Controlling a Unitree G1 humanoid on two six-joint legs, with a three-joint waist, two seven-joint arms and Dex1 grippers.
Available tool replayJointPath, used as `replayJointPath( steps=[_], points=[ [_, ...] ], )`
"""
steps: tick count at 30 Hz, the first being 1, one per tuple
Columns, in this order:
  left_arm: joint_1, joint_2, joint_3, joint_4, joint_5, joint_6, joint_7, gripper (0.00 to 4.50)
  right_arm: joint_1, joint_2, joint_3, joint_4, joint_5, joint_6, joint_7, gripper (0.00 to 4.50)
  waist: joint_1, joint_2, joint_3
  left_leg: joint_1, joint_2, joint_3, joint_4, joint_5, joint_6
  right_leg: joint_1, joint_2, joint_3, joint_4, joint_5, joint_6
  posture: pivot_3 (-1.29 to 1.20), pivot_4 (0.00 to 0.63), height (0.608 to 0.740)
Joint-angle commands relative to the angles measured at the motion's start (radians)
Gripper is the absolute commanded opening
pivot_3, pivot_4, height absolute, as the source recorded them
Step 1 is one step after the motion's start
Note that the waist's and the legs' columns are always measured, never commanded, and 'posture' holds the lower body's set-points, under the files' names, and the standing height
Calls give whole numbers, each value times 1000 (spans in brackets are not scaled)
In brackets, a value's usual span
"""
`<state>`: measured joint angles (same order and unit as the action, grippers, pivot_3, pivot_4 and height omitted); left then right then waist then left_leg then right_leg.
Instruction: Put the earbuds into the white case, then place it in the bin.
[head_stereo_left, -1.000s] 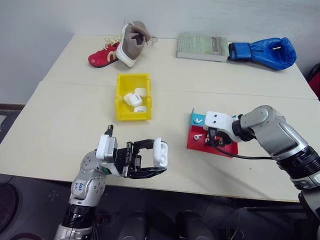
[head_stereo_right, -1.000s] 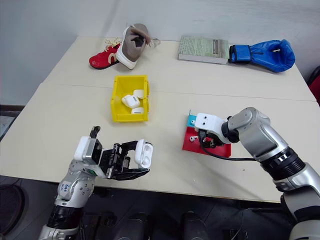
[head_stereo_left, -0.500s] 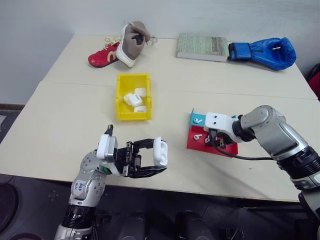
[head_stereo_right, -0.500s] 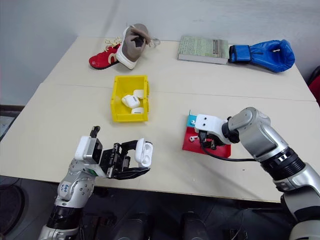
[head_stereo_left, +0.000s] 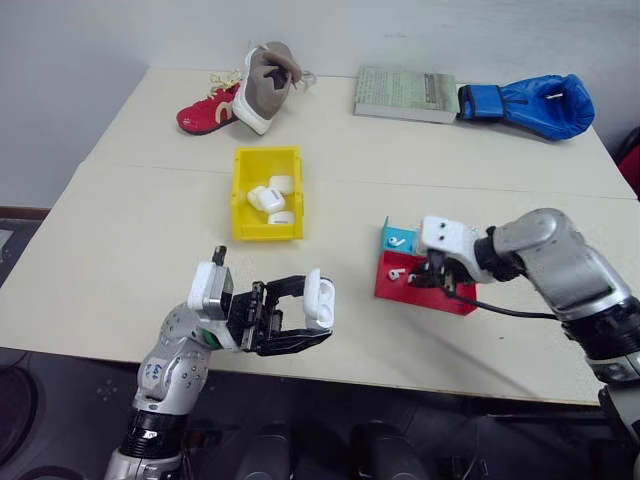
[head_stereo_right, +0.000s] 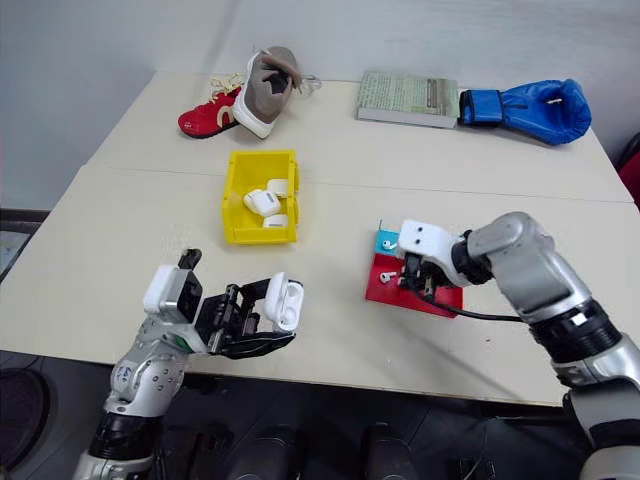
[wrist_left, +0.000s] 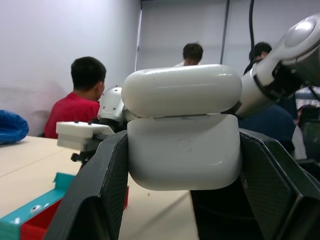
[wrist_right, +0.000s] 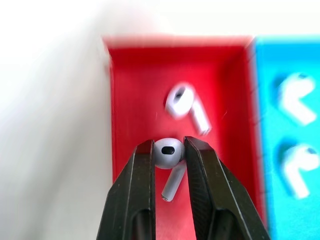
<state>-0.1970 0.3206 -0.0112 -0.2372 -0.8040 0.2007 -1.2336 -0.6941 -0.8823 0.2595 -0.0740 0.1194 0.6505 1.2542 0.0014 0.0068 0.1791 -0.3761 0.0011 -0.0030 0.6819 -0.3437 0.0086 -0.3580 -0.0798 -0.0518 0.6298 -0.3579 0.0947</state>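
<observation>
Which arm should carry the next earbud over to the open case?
Right: the right gripper already pinches an earbud over the red tray; the left gripper holds the white case.

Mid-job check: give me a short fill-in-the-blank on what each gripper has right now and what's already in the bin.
1. The right gripper is shut on a tiny glossy white stemmed ____ above the shallow red tray compartment.
2. The left gripper holds the small glossy white charging case with its hinged lid ____.
3. The small bright yellow plastic bin already contains ____ white cases.

Missing words: earbud; open; three
</observation>
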Motion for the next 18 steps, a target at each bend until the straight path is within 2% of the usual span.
replayJointPath(
  steps=[1, 3, 5, 8, 11, 18],
  points=[
    [-33, -11, 21, -35, -54, 15, 5, 2781, 61, 14, -252, -100, 207, -62, 30, 438, 1, 0, 0, 0, 0, 0, 0, 0, 0, 0, 0, 0, 0, 0, 0, 0, 150, 740],
    [-64, -30, 22, -15, -60, 7, -1, 2781, 104, 77, -419, -181, 416, -4, 29, 438, 1, 0, 0, 0, 0, 0, 0, 0, 0, 1, 0, -1, -1, 0, 0, 0, 150, 740],
    [-98, -49, 21, 9, -65, 8, -10, 2781, 126, 177, -569, -258, 642, 65, -62, 438, -1, 0, 0, 0, 0, -1, 0, 0, 0, 1, 1, -1, 0, 0, 1, 0, 150, 740],
    [-154, -84, 26, 51, -93, 28, -19, 2781, 155, 309, -645, -368, 821, 63, -214, 438, -3, 0, 0, 0, 1, 0, 1, 0, 0, 1, 1, -1, 6, 0, 1, 0, 150, 740],
    [-202, -113, 22, 89, -100, 35, -31, 2781, 184, 408, -607, -473, 866, 13, -315, 438, -4, 0, 0, 1, 1, 0, 1, 0, -1, 1, 1, -1, 7, 0, 1, 0, 150, 740],
    [-302, -202, 6, 129, -122, 82, -11, 2781, 209, 558, -427, -556, 722, -212, -364, 438, -3, 0, 0, 1, -1, 0, 1, 0, 0, 0, 1, 0, 8, 0, 1, 0, 150, 740]
  ],
)
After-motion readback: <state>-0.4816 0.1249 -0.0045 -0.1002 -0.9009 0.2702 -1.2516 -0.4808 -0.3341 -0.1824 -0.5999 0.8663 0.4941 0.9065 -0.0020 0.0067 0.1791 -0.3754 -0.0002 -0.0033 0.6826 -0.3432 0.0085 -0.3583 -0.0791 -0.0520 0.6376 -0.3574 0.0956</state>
